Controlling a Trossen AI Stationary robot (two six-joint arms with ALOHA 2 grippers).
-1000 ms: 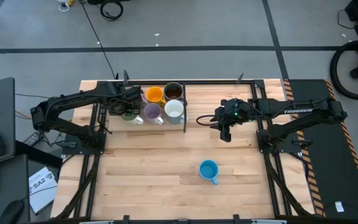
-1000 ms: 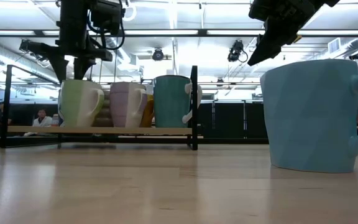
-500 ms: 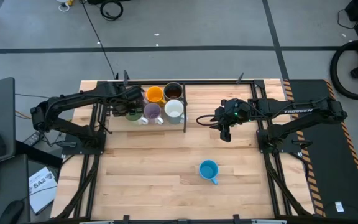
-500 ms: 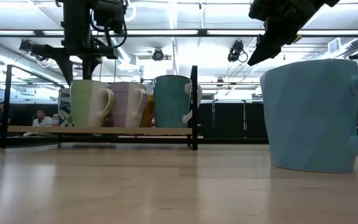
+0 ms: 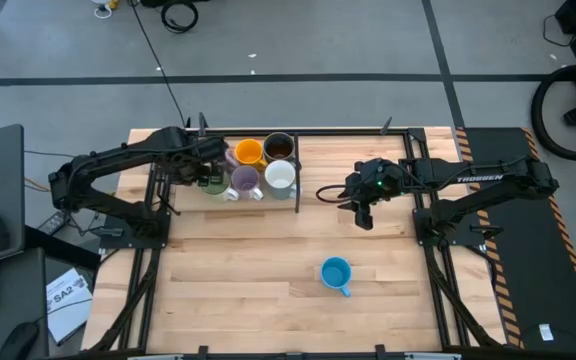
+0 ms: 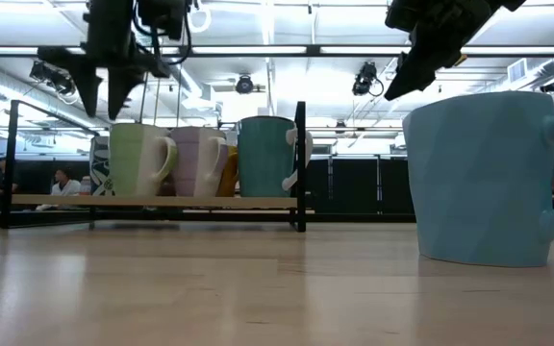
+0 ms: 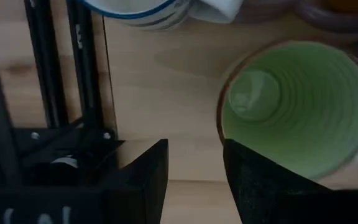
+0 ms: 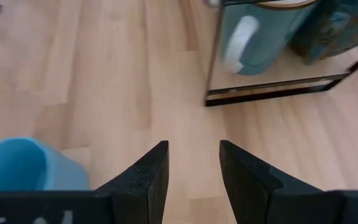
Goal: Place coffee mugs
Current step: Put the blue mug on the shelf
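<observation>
Several coffee mugs stand on a black-framed wooden rack [image 5: 297, 192] at the table's far left. They are green [image 5: 211, 184], purple [image 5: 244, 180], orange [image 5: 249, 152], dark grey [image 5: 279, 147] and one that is teal outside with a white handle [image 6: 267, 154]. A white mug with a blue pattern [image 7: 135, 9] stands beside the green mug [image 7: 297, 106]. My left gripper [image 6: 104, 111] hangs open just above the green mug [image 6: 140, 159], pointing down. A blue mug [image 5: 336, 273] stands alone on the table toward its near edge. My right gripper [image 5: 362, 210] hovers open above mid-table, slanting down.
A black frame [image 5: 348, 132] runs along the table's far edge, with arm stands at both sides. Bare wood lies between the rack and the blue mug [image 8: 23, 165]. Beyond the table, people sit in the room behind.
The green mug has shifted a little along the rack toward the purple mug while my left gripper was down at it. My left gripper now hangs just clear of the mug's rim. The right arm has kept still.
</observation>
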